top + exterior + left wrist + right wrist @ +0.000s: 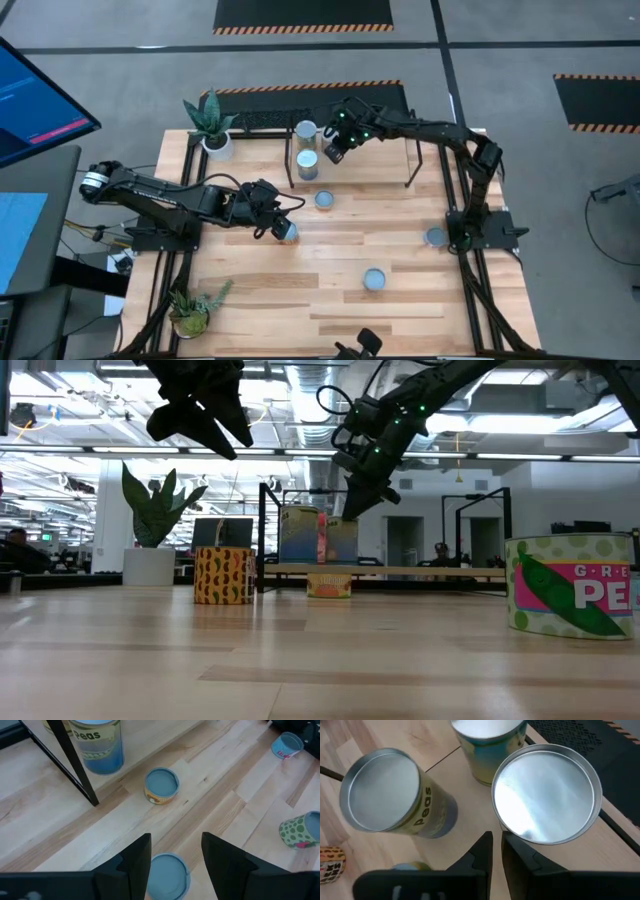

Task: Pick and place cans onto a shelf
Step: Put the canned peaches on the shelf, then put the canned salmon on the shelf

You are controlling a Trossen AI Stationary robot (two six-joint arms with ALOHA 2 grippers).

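High view: the left gripper (283,228) hangs over a can (288,231) in front of the shelf (380,170). Three cans (306,145) stand on the shelf, beside the right gripper (333,152).
Low view: a green pea can (570,584) sits on the worktop (300,660), well in front of the shelf.
Left wrist view: the fingers (135,862) are partly open above a blue can top (166,875).
Right wrist view: the fingers (480,852) are nearly closed, holding nothing, over the shelf cans (395,795).
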